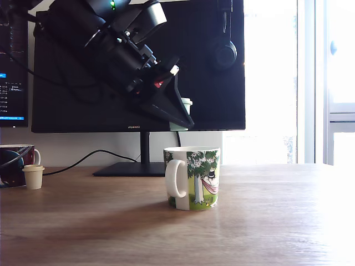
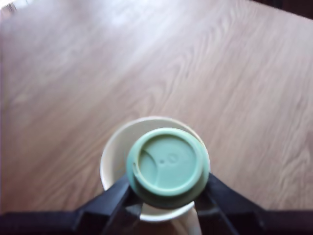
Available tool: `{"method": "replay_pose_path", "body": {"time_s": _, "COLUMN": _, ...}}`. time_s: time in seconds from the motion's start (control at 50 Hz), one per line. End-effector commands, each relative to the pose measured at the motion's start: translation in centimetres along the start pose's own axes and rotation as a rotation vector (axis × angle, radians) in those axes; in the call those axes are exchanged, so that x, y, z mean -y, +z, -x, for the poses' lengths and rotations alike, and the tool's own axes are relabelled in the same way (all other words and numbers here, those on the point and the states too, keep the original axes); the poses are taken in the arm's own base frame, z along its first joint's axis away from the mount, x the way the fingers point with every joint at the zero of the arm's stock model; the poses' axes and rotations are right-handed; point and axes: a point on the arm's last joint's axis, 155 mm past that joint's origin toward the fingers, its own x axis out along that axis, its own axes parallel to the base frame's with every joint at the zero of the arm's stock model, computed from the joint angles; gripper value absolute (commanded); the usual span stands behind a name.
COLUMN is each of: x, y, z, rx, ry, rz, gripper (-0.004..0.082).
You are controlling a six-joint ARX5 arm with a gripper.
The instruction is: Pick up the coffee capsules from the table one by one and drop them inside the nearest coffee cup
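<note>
Gripper (image 1: 183, 113) hangs high over the table (image 1: 266, 221) in the exterior view, black fingers angled down toward that view's right, closed on a pale green capsule (image 1: 184, 104) whose top shows by the tips, directly above the illustrated mug (image 1: 193, 177); a beige capsule (image 1: 33, 177) stands on the table far to the view's left, just in front of a dark mug (image 1: 16, 164), with a monitor (image 1: 138, 66) behind. Wrist view: the fingers pinch the green capsule (image 2: 167, 167) from both sides, its round top facing the camera, the mug's white rim (image 2: 115, 147) right beneath it on the wood table (image 2: 220, 73).
</note>
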Motion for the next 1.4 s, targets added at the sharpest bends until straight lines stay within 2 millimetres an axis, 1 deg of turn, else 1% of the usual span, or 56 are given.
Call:
{"method": "replay_pose_path", "body": {"time_s": 0.0, "x": -0.1, "y": 0.7, "z": -0.1, "rx": -0.002, "ry": -0.001, "rz": 0.006, "gripper": 0.0231}}
{"method": "replay_pose_path", "body": {"time_s": 0.2, "x": -0.3, "y": 1.4, "z": 0.5, "rx": -0.038, "ry": 0.009, "rz": 0.022, "gripper": 0.0231}}
{"method": "replay_pose_path", "body": {"time_s": 0.3, "x": -0.3, "y": 1.1, "z": 0.3, "rx": -0.073, "ry": 0.004, "rz": 0.032, "gripper": 0.0231}}
{"method": "replay_pose_path", "body": {"time_s": 0.44, "x": -0.4, "y": 0.5, "z": -0.3, "rx": -0.138, "ry": -0.006, "rz": 0.048, "gripper": 0.0233}}
{"method": "replay_pose_path", "body": {"time_s": 0.56, "x": 0.1, "y": 0.4, "z": -0.8, "rx": -0.184, "ry": -0.020, "rz": 0.049, "gripper": 0.0233}}
{"method": "replay_pose_path", "body": {"time_s": 0.76, "x": -0.5, "y": 0.0, "z": -1.8, "rx": -0.275, "ry": -0.008, "rz": 0.066, "gripper": 0.0233}}
{"method": "replay_pose_path", "body": {"time_s": 1.08, "x": -0.4, "y": -1.9, "z": -3.5, "rx": -0.390, "ry": -0.026, "rz": 0.080, "gripper": 0.0236}}
{"method": "replay_pose_path", "body": {"time_s": 1.18, "x": -0.3, "y": -1.9, "z": -3.5, "rx": -0.391, "ry": -0.024, "rz": 0.077, "gripper": 0.0236}}
{"method": "replay_pose_path", "body": {"time_s": 1.38, "x": -0.3, "y": -1.1, "z": -3.2, "rx": -0.385, "ry": -0.023, "rz": 0.075, "gripper": 0.0236}}
